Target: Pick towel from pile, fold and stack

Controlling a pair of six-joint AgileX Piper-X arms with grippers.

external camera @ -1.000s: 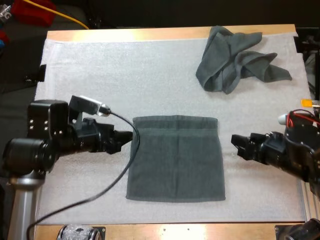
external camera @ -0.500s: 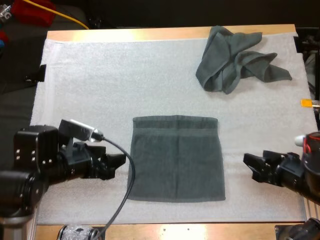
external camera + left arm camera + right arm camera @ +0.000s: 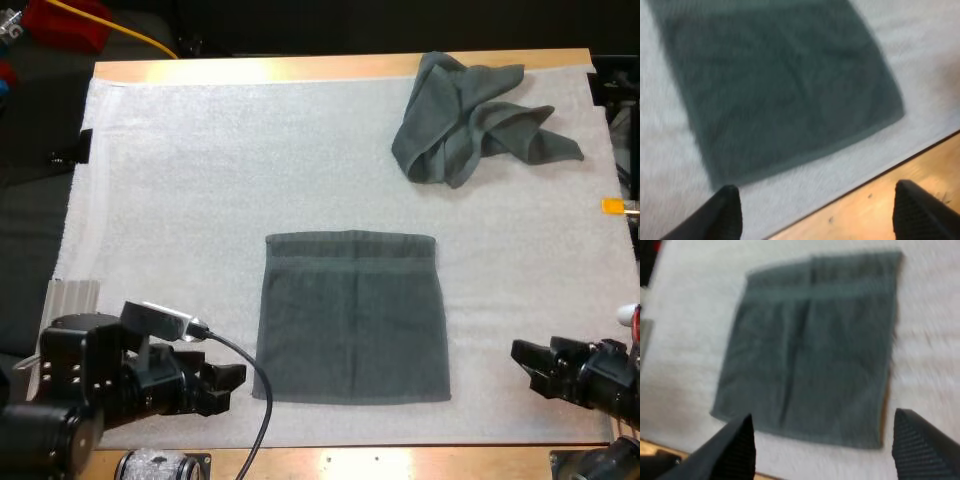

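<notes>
flat square grey-green towel (image 3: 352, 318), crumpled towel (image 3: 470, 118), textured white mat (image 3: 200, 180)

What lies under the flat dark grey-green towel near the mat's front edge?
The flat dark grey-green towel rests on the white mat, which shows all around it. The patch beneath is covered, so anything there is hidden.

L tool (image 3: 232, 382), R tool (image 3: 524, 362): jaws apart, empty, pointing inward.

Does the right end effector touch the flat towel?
Apart. In the high view, a strip of bare white mat lies between the right end effector and the nearest edge of the flat towel.
</notes>
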